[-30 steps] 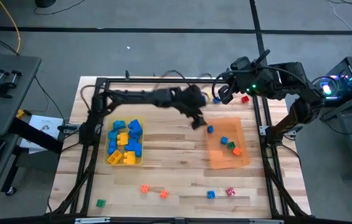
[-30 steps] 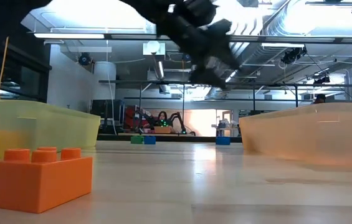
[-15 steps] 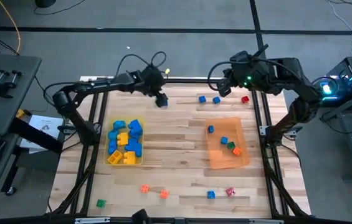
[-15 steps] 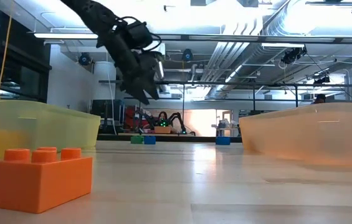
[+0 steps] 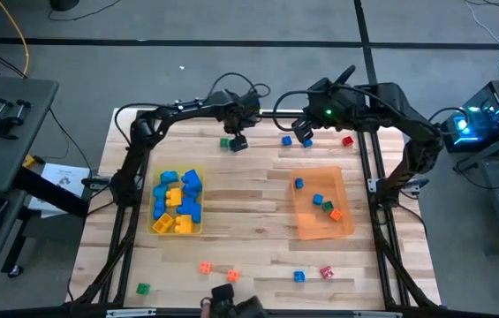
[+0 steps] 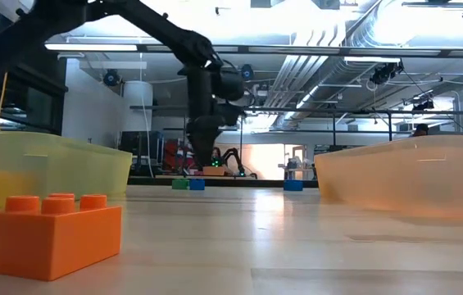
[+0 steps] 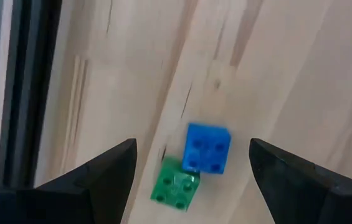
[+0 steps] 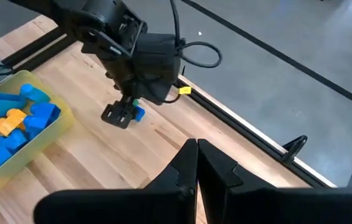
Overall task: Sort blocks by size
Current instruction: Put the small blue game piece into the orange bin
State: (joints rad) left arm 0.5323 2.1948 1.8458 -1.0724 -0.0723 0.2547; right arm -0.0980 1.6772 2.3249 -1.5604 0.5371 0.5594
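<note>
Here, upper centre of the high view: left gripper point(image 5: 238, 144) poised over a touching pair on the worktop point(image 5: 249, 212), blue cube point(image 7: 207, 148) and green cube point(image 7: 176, 188), jaws apart. Centre on one cube only before closing. Right gripper point(image 5: 303, 133) idles nearby, jaws together.

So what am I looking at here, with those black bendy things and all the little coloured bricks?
Those are two robot arms over a wooden table. One picture looks straight down, one looks level across the tabletop, and two come from cameras on the arms' wrists. The left gripper hangs open above a green cube and a blue cube that touch each other, holding nothing. The right gripper is shut and empty at the far edge. A yellow tray holds bigger blue and yellow bricks; an orange tray holds tiny cubes. More cubes lie loose.
</note>
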